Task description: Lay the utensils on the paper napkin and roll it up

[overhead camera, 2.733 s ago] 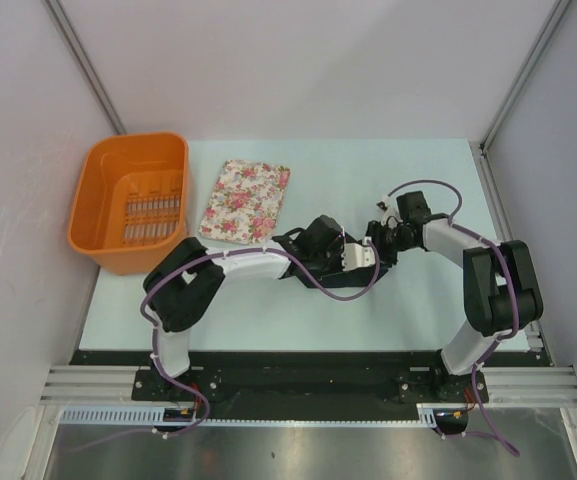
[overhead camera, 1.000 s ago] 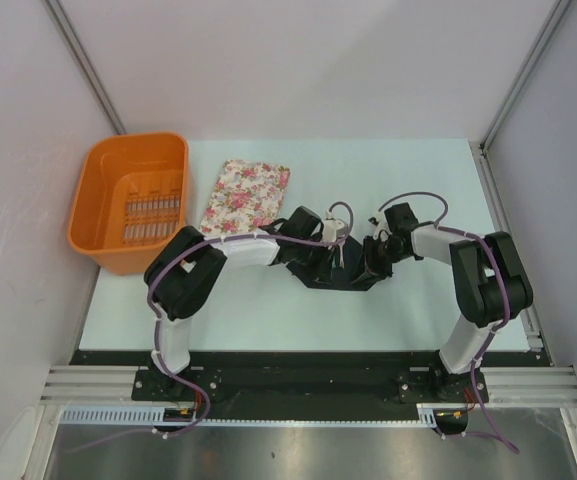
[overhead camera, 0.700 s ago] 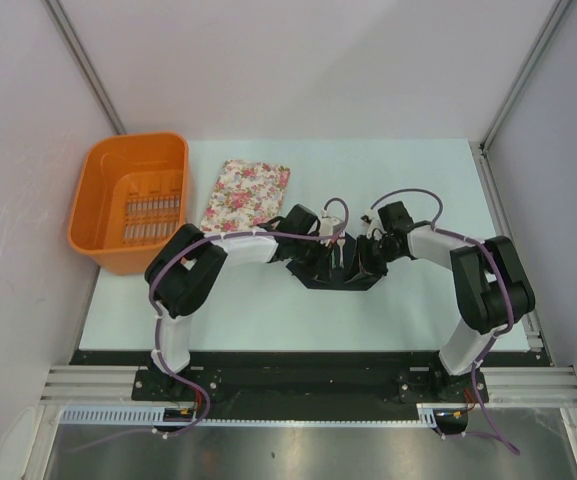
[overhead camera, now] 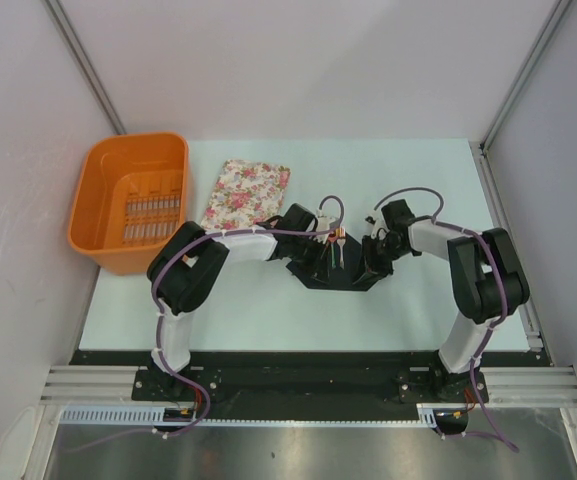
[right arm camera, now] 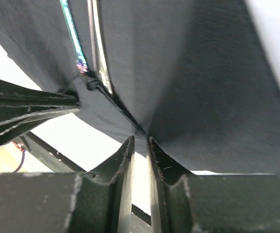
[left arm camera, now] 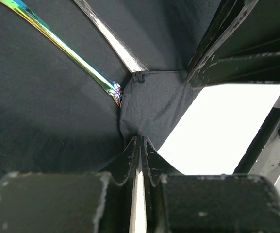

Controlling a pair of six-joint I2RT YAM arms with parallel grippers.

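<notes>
The black paper napkin (overhead camera: 349, 279) lies mostly flat at the table's middle between my two grippers. The utensils (overhead camera: 338, 247) lie on it, slim handles side by side with a gold end showing. My left gripper (overhead camera: 315, 261) is shut on the napkin's left part; in the left wrist view its jaws (left arm camera: 140, 145) pinch a fold of the napkin (left arm camera: 42, 97), with an iridescent handle (left arm camera: 62, 46) and a silver handle (left arm camera: 113, 41) just beyond. My right gripper (overhead camera: 371, 265) is slightly open at the right part; in the right wrist view (right arm camera: 140, 140) a folded edge of the napkin (right arm camera: 203, 73) lies just beyond its jaws, beside the utensils (right arm camera: 98, 48).
A pink-and-white floral cloth (overhead camera: 246, 200) lies behind the left arm. An orange basket (overhead camera: 136, 141) stands at the far left. Grey walls close in the table at the back and both sides.
My left gripper has turned, uncovering more of the napkin and the utensils. My right gripper has come down slightly. Both stay low at the napkin.
</notes>
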